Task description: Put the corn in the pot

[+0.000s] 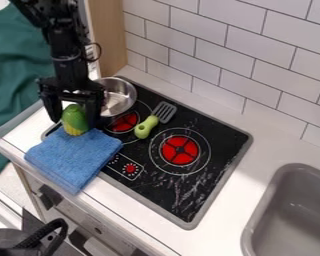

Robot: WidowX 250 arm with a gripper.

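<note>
From here I see the black gripper (pixel 74 120) at the blue cloth (pixel 74 155), fingers apart around the corn (pixel 74 118), near the metal pot (pixel 124 94) on the stove (pixel 213 172).

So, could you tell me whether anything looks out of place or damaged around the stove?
Two things look a little odd. The blue cloth lies askew, partly on the counter and partly over the corner of the stove. Pale streaks also mark the black top; I can't tell whether they're scuffs or residue.
</note>
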